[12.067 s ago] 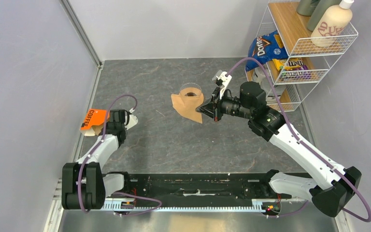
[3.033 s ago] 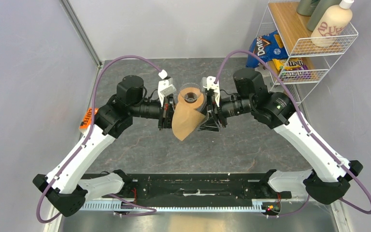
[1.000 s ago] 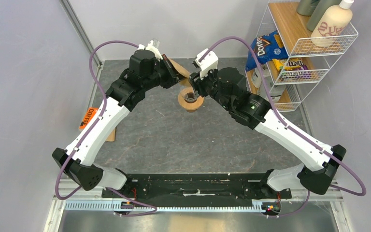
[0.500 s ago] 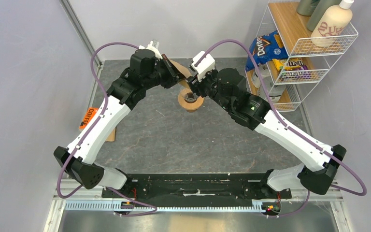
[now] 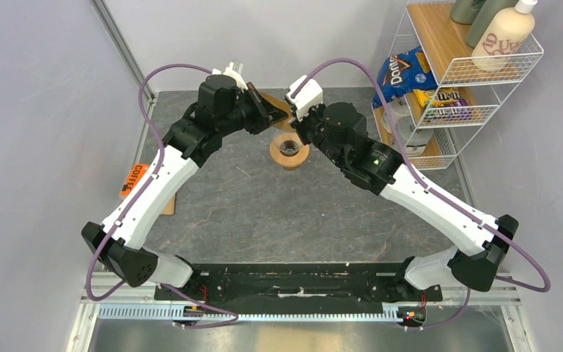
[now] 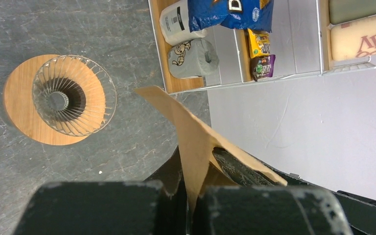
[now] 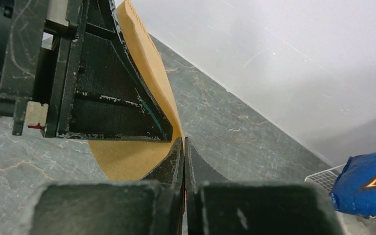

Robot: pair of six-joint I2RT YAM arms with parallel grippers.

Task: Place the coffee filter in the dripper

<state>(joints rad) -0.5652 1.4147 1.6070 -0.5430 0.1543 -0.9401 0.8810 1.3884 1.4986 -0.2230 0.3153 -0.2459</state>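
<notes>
The tan coffee filter (image 5: 274,102) hangs in the air above and behind the dripper (image 5: 289,150), with my left gripper (image 5: 265,110) shut on it. In the left wrist view the filter (image 6: 196,139) rises from between my left gripper (image 6: 196,178) jaws, one layer folding out over the right finger. The ribbed glass dripper (image 6: 58,100) with its wooden ring stands empty below. My right gripper (image 7: 183,141) is shut, its tips meeting the filter (image 7: 147,54) at its edge, beside the left gripper (image 7: 112,98). From above, the right gripper (image 5: 293,117) faces the left one.
A white wire shelf (image 5: 447,73) at the far right holds a blue Doritos bag (image 5: 403,70), candy packs and bottles. An orange coffee packet (image 5: 138,178) lies at the left of the grey table. The back wall stands close behind both grippers.
My right gripper has edged toward the back wall and is shut at the filter's edge. The left gripper has moved the filter toward the back wall.
</notes>
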